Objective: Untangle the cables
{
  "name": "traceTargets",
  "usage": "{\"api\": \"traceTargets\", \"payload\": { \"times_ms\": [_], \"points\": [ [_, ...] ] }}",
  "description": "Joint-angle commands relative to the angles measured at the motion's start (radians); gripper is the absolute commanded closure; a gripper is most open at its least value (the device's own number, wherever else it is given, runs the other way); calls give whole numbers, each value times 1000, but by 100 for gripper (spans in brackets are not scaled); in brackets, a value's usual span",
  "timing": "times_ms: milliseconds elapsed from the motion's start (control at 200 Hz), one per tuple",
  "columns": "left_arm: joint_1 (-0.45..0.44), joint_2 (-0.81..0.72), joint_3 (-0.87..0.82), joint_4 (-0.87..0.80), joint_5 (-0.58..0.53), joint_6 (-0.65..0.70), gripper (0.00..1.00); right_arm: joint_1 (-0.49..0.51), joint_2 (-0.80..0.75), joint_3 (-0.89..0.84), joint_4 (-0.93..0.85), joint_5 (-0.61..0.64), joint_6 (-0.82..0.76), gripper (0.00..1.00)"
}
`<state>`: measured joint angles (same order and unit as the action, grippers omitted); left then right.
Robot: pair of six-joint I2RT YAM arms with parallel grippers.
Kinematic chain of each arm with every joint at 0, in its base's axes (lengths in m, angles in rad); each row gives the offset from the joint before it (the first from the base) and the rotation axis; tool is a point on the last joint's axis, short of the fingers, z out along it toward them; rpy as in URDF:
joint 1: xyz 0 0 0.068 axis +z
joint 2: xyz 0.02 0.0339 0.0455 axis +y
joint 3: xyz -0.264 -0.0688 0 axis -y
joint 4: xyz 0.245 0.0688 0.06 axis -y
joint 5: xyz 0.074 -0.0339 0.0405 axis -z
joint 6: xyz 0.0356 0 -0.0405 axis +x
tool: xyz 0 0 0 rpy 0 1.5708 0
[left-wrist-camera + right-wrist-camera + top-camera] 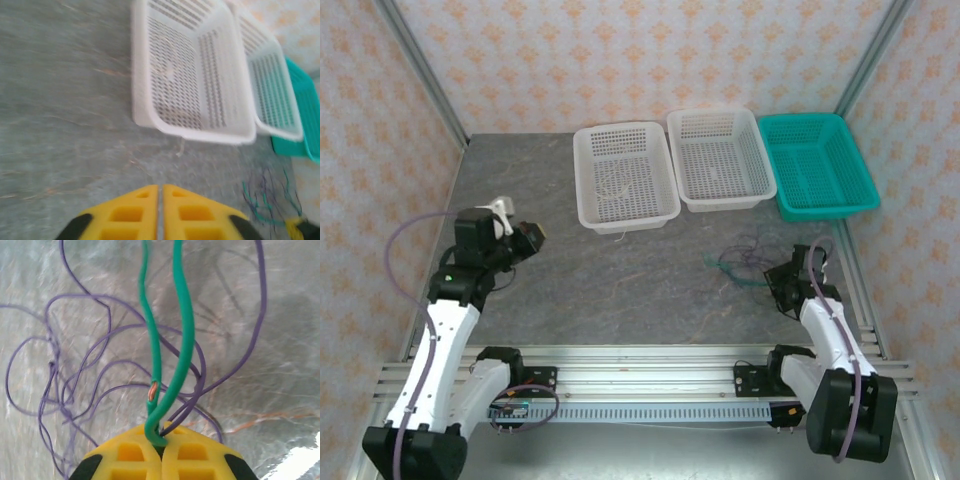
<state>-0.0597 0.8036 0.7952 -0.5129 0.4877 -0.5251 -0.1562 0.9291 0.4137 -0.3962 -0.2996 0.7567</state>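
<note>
A loose tangle of cables, green and purple, lies on the table at the right. My right gripper is at its near-right edge. In the right wrist view the yellow fingers are shut on a bent loop of the green cable. A purple cable also runs into the gap between them. Bare copper shows at a nick in the green one. A thin white-grey cable lies inside the left white basket. My left gripper hovers at the left of the table, shut on nothing.
Three baskets stand in a row at the back: the left white one, a second white one and a teal one. A short white wire end pokes out under the left basket's front. Metal frame rails border the table.
</note>
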Motion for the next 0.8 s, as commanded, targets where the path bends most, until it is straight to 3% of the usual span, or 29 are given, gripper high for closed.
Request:
{"api": "traceTargets", "payload": {
  "times_ms": [0,175,495,661,796],
  "points": [
    [-176,-22,-81,172,-29,2,83,35,-25,71,-9,-91,-91,100],
    [-405,-36,-131,285,-149,50,74,128,-65,204,-45,-245,-155,100],
    [-621,51,-113,395,-108,174,58,186,-117,406,-58,-303,-100,100],
    [-796,138,-189,566,-199,301,42,186,-114,472,-31,-350,-15,100],
    [-857,207,-259,767,-228,361,30,187,-110,532,-36,-376,22,100]
  ]
}}
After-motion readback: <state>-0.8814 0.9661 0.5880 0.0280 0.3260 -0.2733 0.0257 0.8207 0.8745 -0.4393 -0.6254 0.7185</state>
